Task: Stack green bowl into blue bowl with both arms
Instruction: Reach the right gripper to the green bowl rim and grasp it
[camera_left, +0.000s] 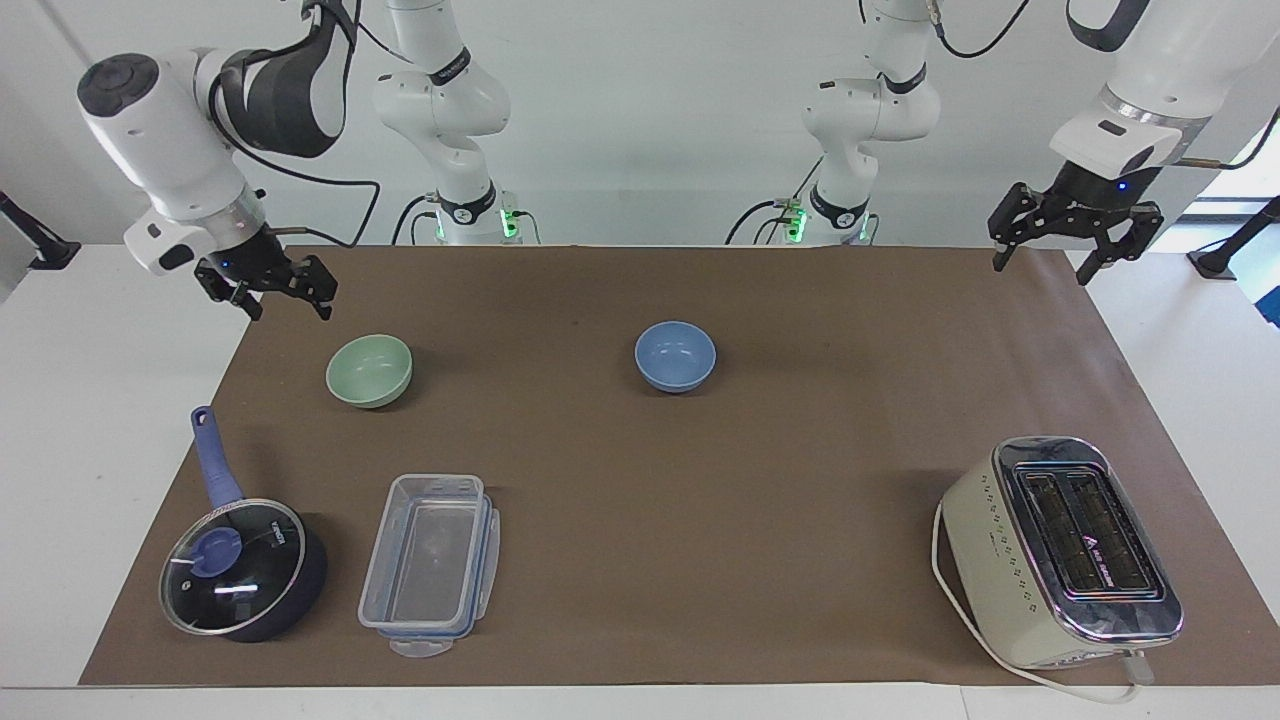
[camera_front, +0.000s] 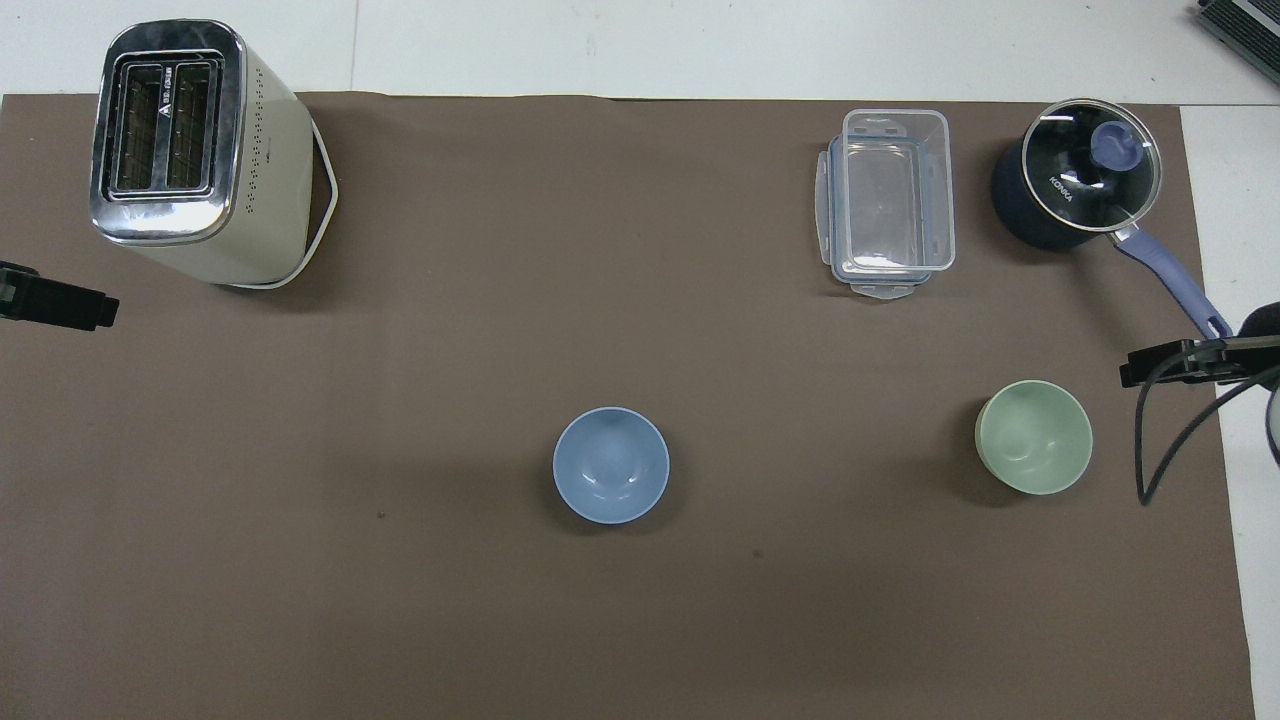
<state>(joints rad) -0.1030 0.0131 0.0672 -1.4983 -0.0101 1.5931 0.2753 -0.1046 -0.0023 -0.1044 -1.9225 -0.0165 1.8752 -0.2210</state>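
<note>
A brown mat (camera_left: 640, 500) covers the white table (camera_left: 90, 420); a pale wall stands at the robots' end. The green bowl (camera_left: 369, 370), matte mint, sits upright, mouth up, toward the right arm's end. The blue bowl (camera_left: 675, 355) sits upright mid-mat, well apart. The right gripper (camera_left: 268, 292) hangs spread above the mat edge beside the green bowl. The left gripper (camera_left: 1076, 228) hangs spread over the mat's corner.

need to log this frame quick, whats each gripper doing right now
Left gripper: open, holding nothing, up over the mat's edge at its own end.
Right gripper: open, holding nothing, in the air near the green bowl.
</note>
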